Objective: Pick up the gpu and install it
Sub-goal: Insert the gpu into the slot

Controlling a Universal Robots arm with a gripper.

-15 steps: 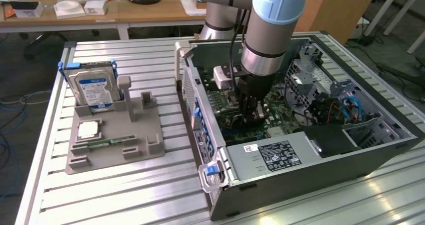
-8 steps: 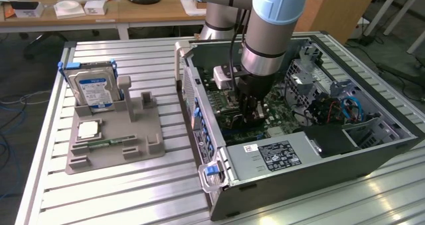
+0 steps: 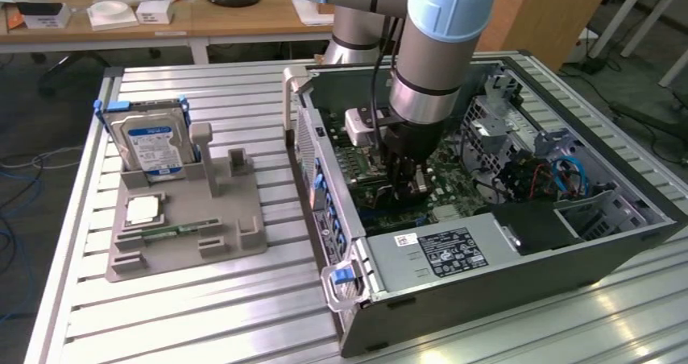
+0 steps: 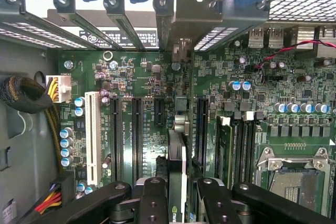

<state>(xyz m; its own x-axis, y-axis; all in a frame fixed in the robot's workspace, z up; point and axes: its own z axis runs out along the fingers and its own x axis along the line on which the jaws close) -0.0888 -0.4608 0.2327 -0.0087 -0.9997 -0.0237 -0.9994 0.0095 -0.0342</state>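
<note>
The gripper (image 3: 407, 183) is lowered inside the open computer case (image 3: 484, 287), over the motherboard (image 4: 131, 72). Its fingers (image 4: 152, 203) are drawn close together and clamp the gpu (image 4: 177, 156), which stands on edge between them, presenting only its thin edge. The gpu's long axis runs straight out ahead of the fingertips toward the rear slot openings (image 4: 178, 24) of the case, parallel to the black expansion slots (image 4: 200, 129) on the board. The nearest long slot lies just beside the gpu, off to one finger's side; alignment is judged close but not exact. Whether the lower edge has entered any slot cannot be determined.
</note>
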